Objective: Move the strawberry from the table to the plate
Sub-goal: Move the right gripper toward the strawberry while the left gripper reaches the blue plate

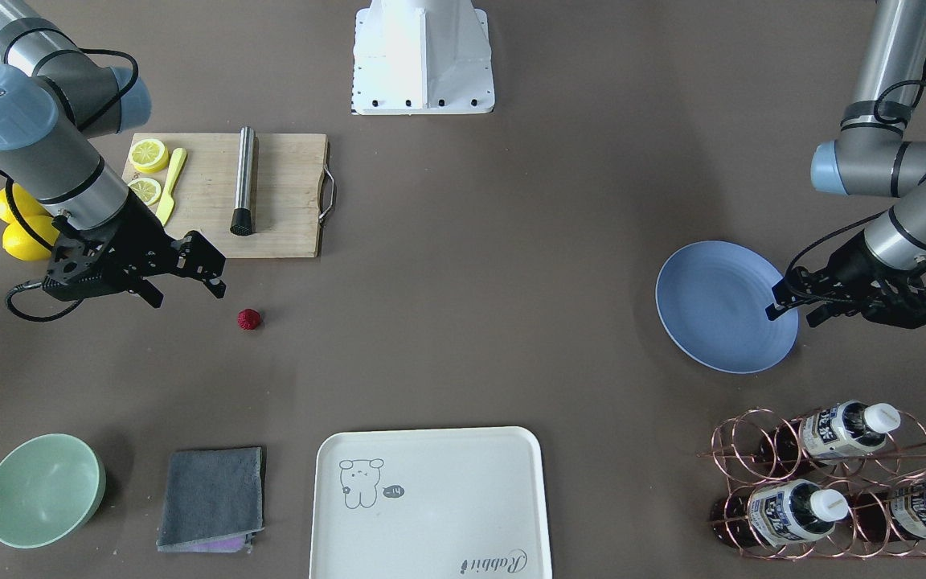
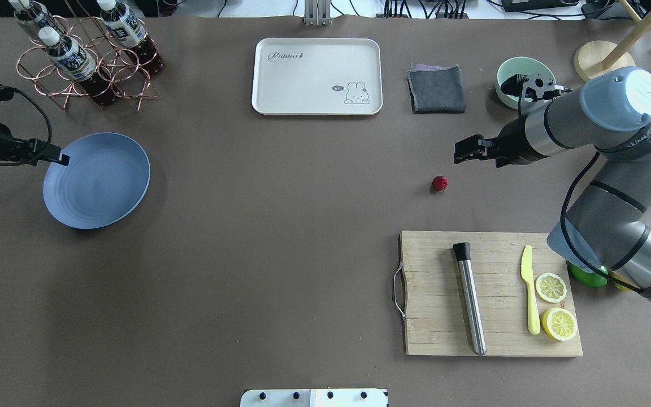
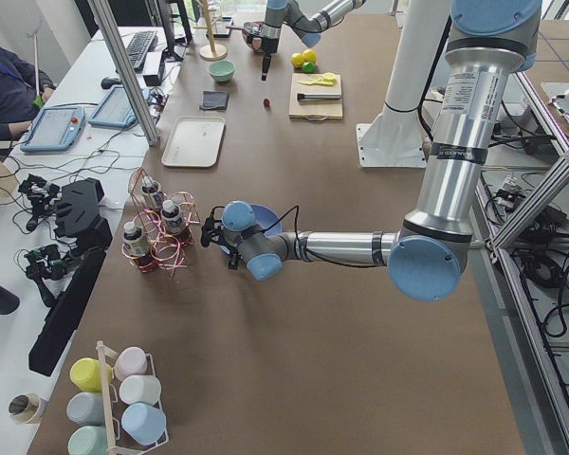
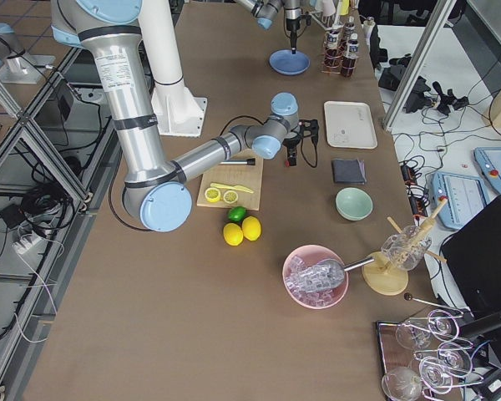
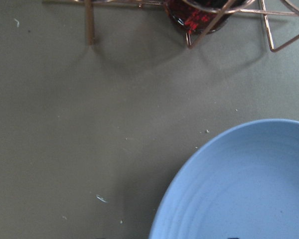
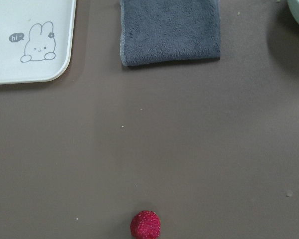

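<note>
Seen from overhead, the strawberry [image 2: 439,182] lies alone on the bare worktop [image 2: 280,254]. The cutting board [image 2: 433,282] is at its 5 o'clock, and the plate [image 2: 105,186] is well apart at its 9 o'clock. The right end effector [image 2: 464,152] hangs near the berry, at its 1 o'clock, with its fingers spread wide and holding nothing. The left end effector [image 1: 792,315] hovers over the plate's rim at that plate's 10 o'clock edge, fingers parted and empty.
</note>
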